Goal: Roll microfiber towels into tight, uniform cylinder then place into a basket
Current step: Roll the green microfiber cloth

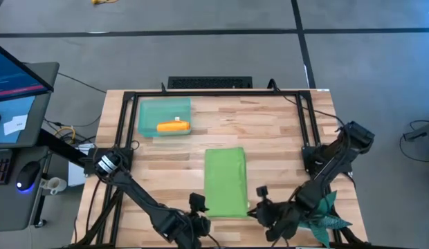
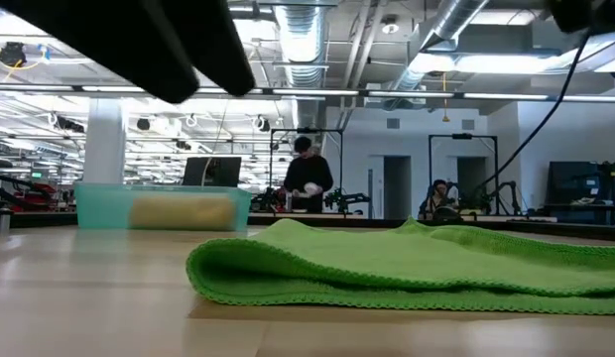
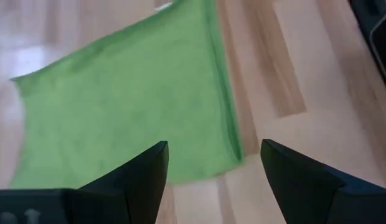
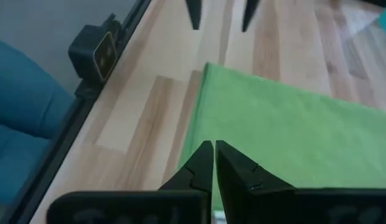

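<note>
A lime green microfiber towel (image 1: 225, 181) lies flat on the wooden table, folded into a long strip; the low view shows its stacked layers (image 2: 407, 263). An orange towel roll (image 1: 173, 126) lies inside the teal basket (image 1: 151, 111) at the far left. My left gripper (image 1: 198, 207) hovers open by the green towel's near left corner (image 3: 233, 158). My right gripper (image 1: 259, 204) hangs shut over the towel's near right part (image 4: 286, 130). In the low view no finger reaches the cloth.
A spiky teal star-shaped object (image 1: 330, 216) lies near the table's front right corner, beside my right arm. A small camera (image 4: 96, 50) sits on the table's black frame. Bare wood lies between the basket and the green towel. A person (image 2: 307, 178) stands far behind the table.
</note>
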{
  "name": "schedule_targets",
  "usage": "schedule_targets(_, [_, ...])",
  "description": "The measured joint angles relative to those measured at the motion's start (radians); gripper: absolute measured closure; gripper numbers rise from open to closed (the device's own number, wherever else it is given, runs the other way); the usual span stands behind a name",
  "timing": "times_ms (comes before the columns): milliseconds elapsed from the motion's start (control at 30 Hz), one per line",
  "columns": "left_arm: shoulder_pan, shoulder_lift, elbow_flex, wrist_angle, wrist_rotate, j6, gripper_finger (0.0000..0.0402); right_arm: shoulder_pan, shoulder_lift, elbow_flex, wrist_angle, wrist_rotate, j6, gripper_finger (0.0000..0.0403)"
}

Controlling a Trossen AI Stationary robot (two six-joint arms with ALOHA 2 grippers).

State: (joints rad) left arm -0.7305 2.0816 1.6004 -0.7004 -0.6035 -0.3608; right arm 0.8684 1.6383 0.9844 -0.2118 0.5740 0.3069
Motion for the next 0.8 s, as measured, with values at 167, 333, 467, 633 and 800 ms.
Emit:
schedule_targets(167, [0.043,0.0,-0.072,0.094,0.133,0.062,0.0152,-0.037,0.064,0.0,0.058,-0.031,0.002,0.0343])
schedule_targets(333, [0.098,0.0,-0.15,0.201,0.284,0.086,0.0152,-0.064,0.105,0.0,0.12,-0.113,0.014,0.0316])
schedule_targets(467, [0.123,0.0,-0.195,0.267,0.338,0.126,0.0152,-0.065,0.119,0.005,0.122,-0.147,0.014,0.0289])
schedule_targets(633, [0.131,0.0,-0.222,0.307,0.372,0.122,0.0152,-0.065,0.119,0.006,0.114,-0.158,0.014,0.0251])
schedule_targets(800, [0.13,-0.004,-0.267,0.376,0.391,0.082,0.0152,-0.076,0.12,0.006,0.093,-0.227,0.031,0.0225])
